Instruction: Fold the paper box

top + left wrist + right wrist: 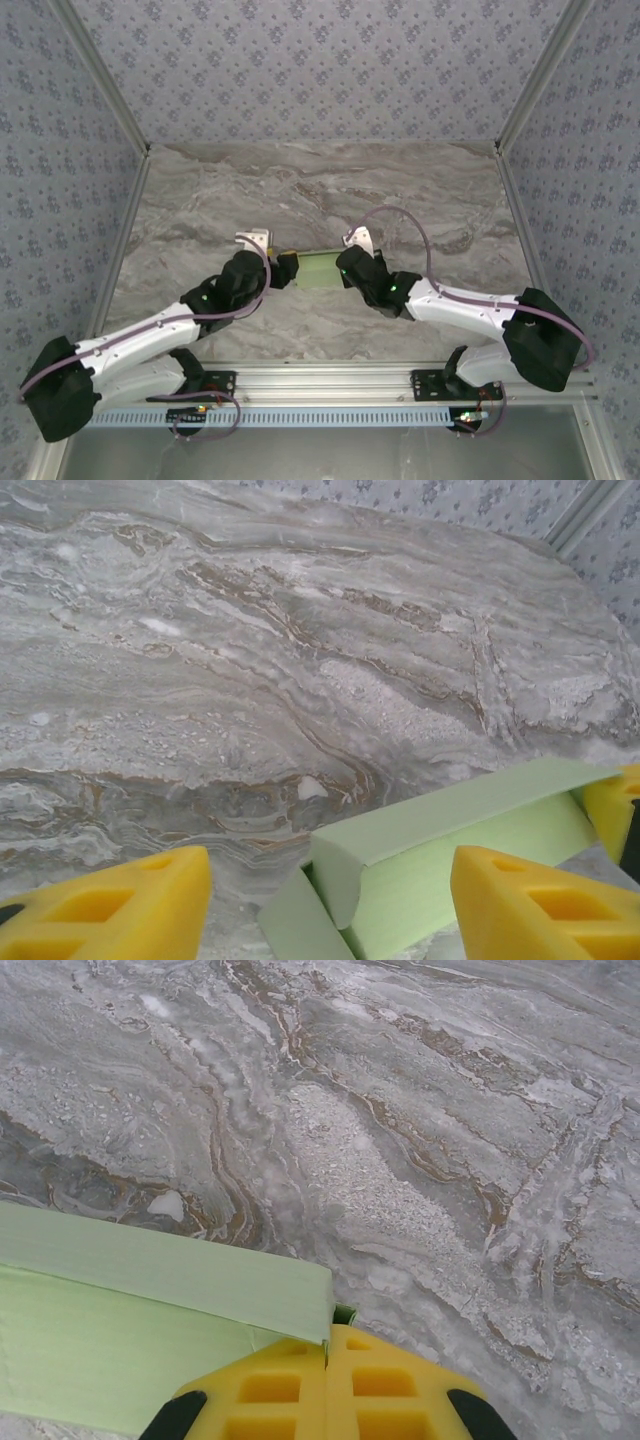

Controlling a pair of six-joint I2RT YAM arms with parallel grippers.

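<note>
left gripper (330, 868) – jaws apart, paper box (440, 825) between them | right gripper (328, 1350) – pinched together on the box's far end | risk: one-ended hold – thin card may sag, flap spring open

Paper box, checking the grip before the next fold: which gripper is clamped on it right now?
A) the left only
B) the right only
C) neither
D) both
B: the right gripper has its yellow fingers pressed together on one end of the paper box, while the left gripper stands open, its fingers spread apart at the box's other end.
</note>
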